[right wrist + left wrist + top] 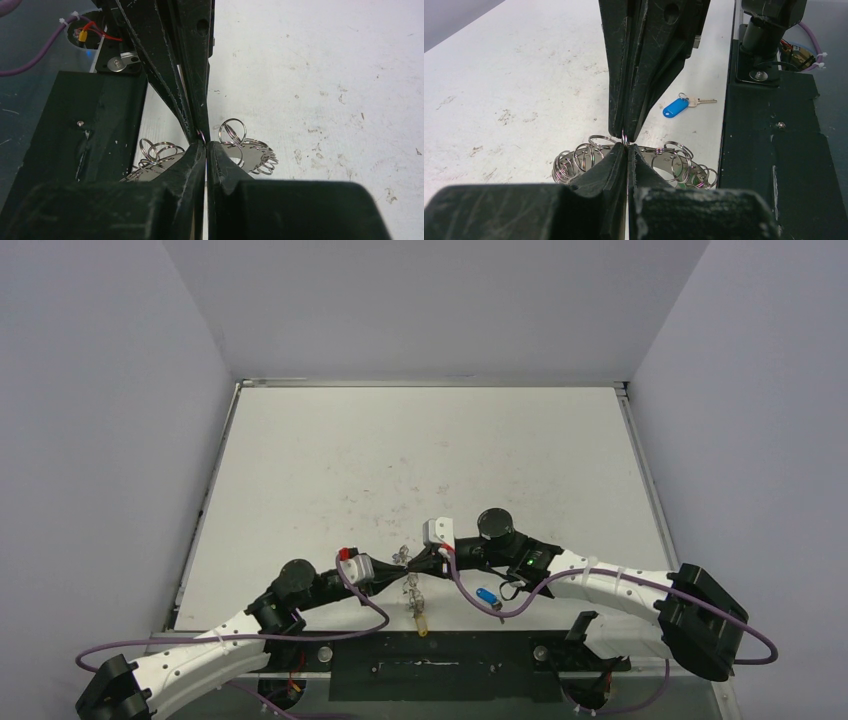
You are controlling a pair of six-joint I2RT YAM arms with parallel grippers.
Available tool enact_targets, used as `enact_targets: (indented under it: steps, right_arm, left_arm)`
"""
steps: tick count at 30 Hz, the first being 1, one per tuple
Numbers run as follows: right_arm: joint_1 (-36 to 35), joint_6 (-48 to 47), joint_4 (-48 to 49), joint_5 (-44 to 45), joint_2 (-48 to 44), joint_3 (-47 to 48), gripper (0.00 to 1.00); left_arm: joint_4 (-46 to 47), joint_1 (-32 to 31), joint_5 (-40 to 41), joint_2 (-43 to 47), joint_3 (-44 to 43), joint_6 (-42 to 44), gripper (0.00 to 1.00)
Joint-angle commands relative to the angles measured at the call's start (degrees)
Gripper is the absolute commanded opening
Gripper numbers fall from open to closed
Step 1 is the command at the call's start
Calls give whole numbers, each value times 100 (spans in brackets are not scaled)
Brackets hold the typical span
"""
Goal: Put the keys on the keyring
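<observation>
Two closed hands, my left hand [627, 148] and right hand [206, 145], pinch one wire loop of the silver keyring [661, 163]. A blue-tagged key [675, 107] lies apart on the scuffed white counter [524, 75], between grey walls [100, 440].

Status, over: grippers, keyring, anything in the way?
Both shut: left gripper, right gripper tip to tip on a keyring loop. One blue-tagged key loose on table. Nothing blocking.

Mine: white links [610, 585], black joints [297, 581], purple cables [240, 638], green LED [530, 563] on right, scratched black end effector fingers [594, 175].
</observation>
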State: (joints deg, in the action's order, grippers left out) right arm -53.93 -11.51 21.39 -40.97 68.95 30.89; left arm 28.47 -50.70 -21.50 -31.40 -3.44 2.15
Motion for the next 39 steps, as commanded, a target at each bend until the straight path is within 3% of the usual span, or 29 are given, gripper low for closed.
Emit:
enact_targets:
  steps: [1, 6, 10, 13, 22, 27, 33, 39]
  right_arm:
    - [32, -146, -10, -139, -109, 153, 0]
    - [41, -64, -235, -18, -101, 286, 0]
    - [122, 14, -427, 98, -135, 396, 0]
    - [178, 25, -588, 188, -205, 470, 0]
    - [538, 15, -1203, 714, -442, 637, 0]
    - [900, 18, -1277, 877, -660, 607, 0]
    - [1301, 69, -1389, 932, -747, 604, 0]
    - [1669, 276, -1278, 1005, -733, 468, 0]
  left_arm:
    - [538, -37, -118, 72, -85, -13, 0]
    - [542, -37, -135, 74, -82, -18, 0]
    - [189, -41, -35, 219, -168, -101, 41]
    - [-434, -37, 217, 453, -346, -93, 52]
    - [-928, -37, 532, 1256, -420, -95, 59]
    - [-852, -37, 423, 1238, -438, -72, 60]
    - [153, -53, 15, 333, -437, -140, 59]
    - [1162, -382, 49, -1421, -719, -334, 58]
